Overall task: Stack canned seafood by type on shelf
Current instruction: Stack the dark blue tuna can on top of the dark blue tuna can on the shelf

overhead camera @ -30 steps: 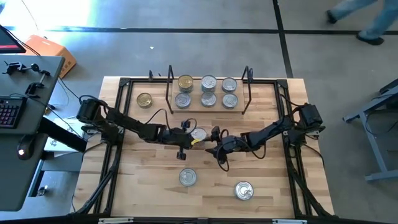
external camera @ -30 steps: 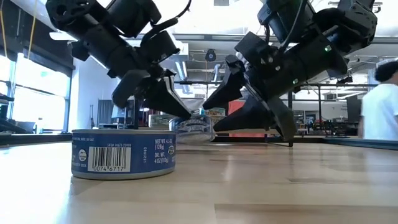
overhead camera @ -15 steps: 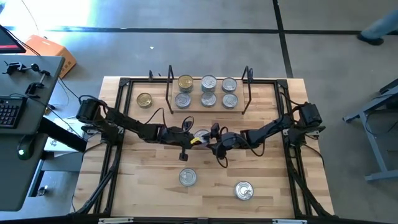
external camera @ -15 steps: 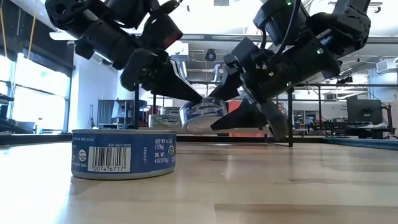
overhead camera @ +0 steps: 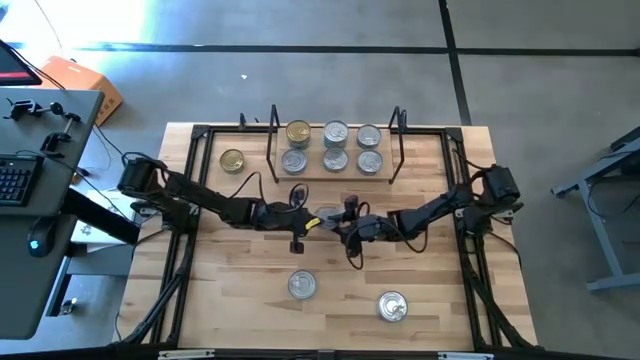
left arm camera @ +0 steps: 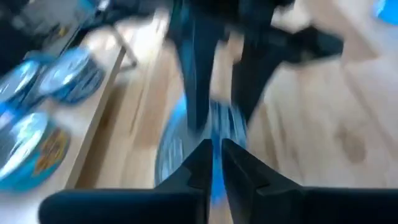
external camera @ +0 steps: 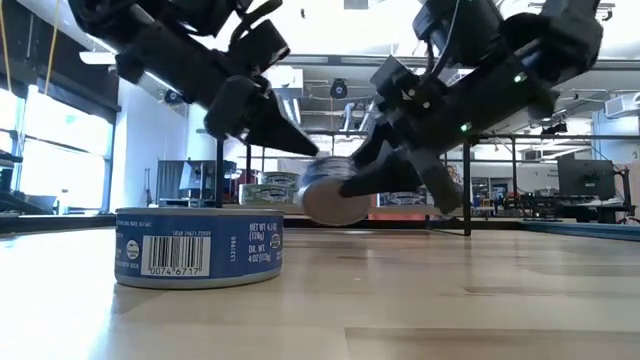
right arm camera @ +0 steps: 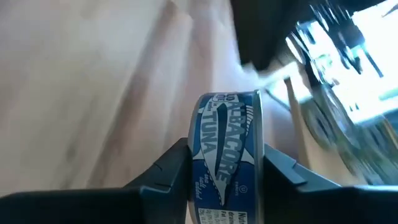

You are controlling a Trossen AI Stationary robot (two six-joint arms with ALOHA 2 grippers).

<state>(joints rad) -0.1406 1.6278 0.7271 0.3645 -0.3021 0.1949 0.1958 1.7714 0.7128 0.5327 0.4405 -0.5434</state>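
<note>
At the middle of the surface [overhead camera: 250, 300] the two grippers meet over one tin [external camera: 335, 192]. The right gripper [right arm camera: 219, 163] clamps it on edge, one finger on each flat face, so the blue label reading "tuna" faces the wrist camera. In the low view the tin hangs tilted, clear of the wood, with its pale round face turned toward the camera. The left gripper [left arm camera: 214, 160] sits just at the tin's 9 o'clock in the high view, its fingers nearly together with only a thin gap between them and their tips at the tin's rim; whether they touch it cannot be told through the blur.

The shelf [overhead camera: 335, 178] lies at 12 o'clock from the grippers, well apart from them. Six tins stand on it in two rows of three: five with silver lids [overhead camera: 335, 133] and one with a gold lid [overhead camera: 298, 132] at the back row's 9 o'clock end. A second gold-lidded tin [overhead camera: 232, 161] stands on the surface just outside the shelf's 9 o'clock upright. Two more silver-lidded tins rest on the surface toward 6 o'clock: one [overhead camera: 302, 286] near the grippers, the other [overhead camera: 392, 306] farther out toward 5 o'clock. That makes ten tins in all, counting the held one.
</note>
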